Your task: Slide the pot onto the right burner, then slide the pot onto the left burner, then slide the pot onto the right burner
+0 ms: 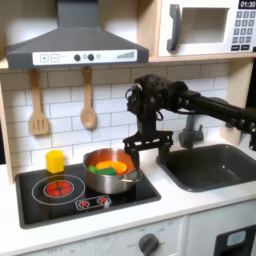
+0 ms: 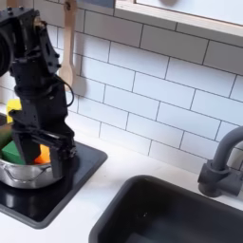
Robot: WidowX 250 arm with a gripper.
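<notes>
The shiny silver pot sits on the right half of the black stovetop, holding orange and green toy food. It covers the right burner, which is hidden. The left burner, a red ringed circle with a segmented centre, lies bare at the first exterior view's left. My black gripper hangs at the pot's right rim, fingers spread and open, with nothing clamped. In the second exterior view the gripper stands low over the pot, its fingertips close to the rim.
A small yellow cup stands behind the left burner. A spatula and a wooden spoon hang on the tiled wall. A dark sink with a grey faucet lies right of the stove.
</notes>
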